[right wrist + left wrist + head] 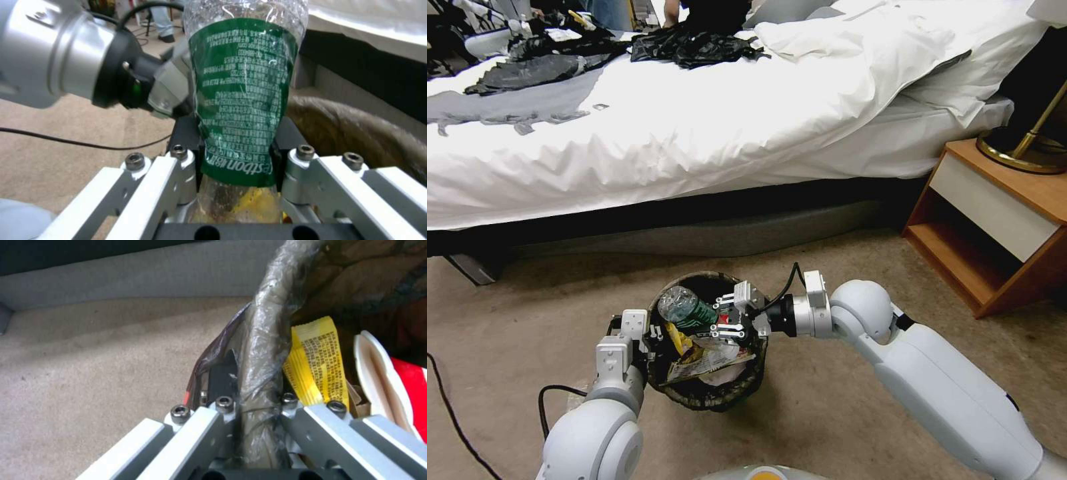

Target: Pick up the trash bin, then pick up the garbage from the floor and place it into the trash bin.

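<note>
The trash bin (710, 395), lined with a crinkled dark bag, hangs just above the carpet in front of me. My left gripper (650, 335) is shut on the bin's rim (267, 323), one finger inside and one outside. Inside the bin lies garbage: a yellow wrapper (318, 363), a red-and-white cup (400, 380) and other packets (707, 363). Over the bin's opening, my right gripper (725, 319) is opening to let go of a clear plastic bottle (684, 308) with a green label (242, 93), its pads (186, 133) at the bottle's sides. The bottle lies tilted across the far part of the opening.
A bed (694, 133) with white covers runs across the back, its dark base close behind the bin. A wooden nightstand (994, 227) with a brass lamp base (1017, 150) stands at the right. A black cable (454, 420) lies on the carpet at the left.
</note>
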